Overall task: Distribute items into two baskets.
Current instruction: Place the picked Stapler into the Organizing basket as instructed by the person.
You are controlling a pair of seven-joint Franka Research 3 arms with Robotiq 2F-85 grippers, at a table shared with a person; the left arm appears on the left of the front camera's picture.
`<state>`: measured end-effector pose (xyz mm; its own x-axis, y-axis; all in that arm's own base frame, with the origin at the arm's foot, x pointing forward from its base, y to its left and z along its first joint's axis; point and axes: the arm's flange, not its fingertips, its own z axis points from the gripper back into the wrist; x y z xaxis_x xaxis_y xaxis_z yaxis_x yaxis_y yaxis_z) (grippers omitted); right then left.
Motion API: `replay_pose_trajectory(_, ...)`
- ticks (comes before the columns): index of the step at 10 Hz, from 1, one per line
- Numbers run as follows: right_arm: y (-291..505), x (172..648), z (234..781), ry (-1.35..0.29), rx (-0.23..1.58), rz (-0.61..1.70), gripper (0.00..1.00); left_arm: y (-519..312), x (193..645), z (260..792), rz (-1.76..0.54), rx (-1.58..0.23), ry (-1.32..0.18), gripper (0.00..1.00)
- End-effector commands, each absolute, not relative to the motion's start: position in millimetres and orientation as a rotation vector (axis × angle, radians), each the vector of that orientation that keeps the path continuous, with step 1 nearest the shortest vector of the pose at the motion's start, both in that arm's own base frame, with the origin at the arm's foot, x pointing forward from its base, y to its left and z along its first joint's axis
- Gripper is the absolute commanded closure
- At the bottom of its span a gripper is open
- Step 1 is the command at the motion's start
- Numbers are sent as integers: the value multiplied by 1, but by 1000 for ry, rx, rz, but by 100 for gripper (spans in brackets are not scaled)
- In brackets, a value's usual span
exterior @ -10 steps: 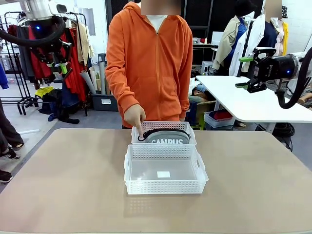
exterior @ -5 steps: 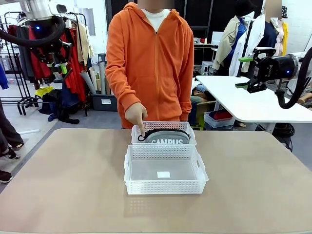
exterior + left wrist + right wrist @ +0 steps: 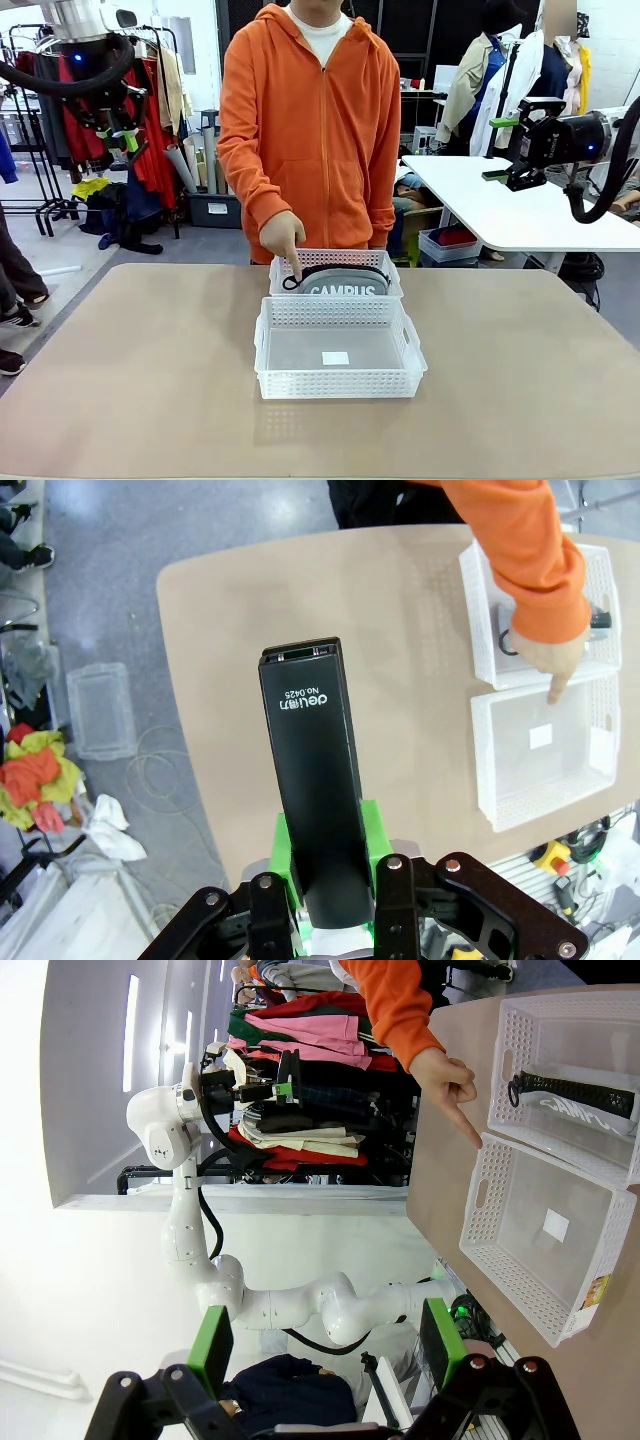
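Note:
Two white lattice baskets stand end to end at mid-table. The far basket (image 3: pixel 384 262) holds the grey CAMPUS pouch (image 3: pixel 346 284). The near, larger basket (image 3: pixel 340 381) has only a white label on its floor. The person's hand (image 3: pixel 281 238) points a finger down at the left side, where the two baskets meet. My left gripper (image 3: pixel 325 860) is raised high off the table's left (image 3: pixel 122 128), shut on the black stapler (image 3: pixel 312 770), which sticks out about level from between the green pads. My right gripper (image 3: pixel 325 1345) hangs open and empty, high at the right (image 3: pixel 505 150).
The person in an orange hoodie (image 3: pixel 310 120) stands at the table's far edge. Bare tabletop (image 3: pixel 130 370) lies on both sides of the baskets. A white table (image 3: pixel 520 210) is behind at the right and clothes racks (image 3: pixel 60 120) at the left.
The person's pointing hand has edged slightly to the right by the far basket's corner. Both arms have stayed still.

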<state>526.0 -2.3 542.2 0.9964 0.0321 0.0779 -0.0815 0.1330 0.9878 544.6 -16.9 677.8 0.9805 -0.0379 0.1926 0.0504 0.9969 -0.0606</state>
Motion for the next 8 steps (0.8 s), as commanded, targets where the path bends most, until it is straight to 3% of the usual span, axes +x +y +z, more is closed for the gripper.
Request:
replay_pose_trajectory(1, -2, 526, 545, -43, 1435, 87, 0, -23, 536, 680, -164, -102, -198, 100)
replay_pose_trajectory(8, -2, 526, 545, -43, 1435, 87, 0, -65, 477, 700, -645, -142, -344, 100)
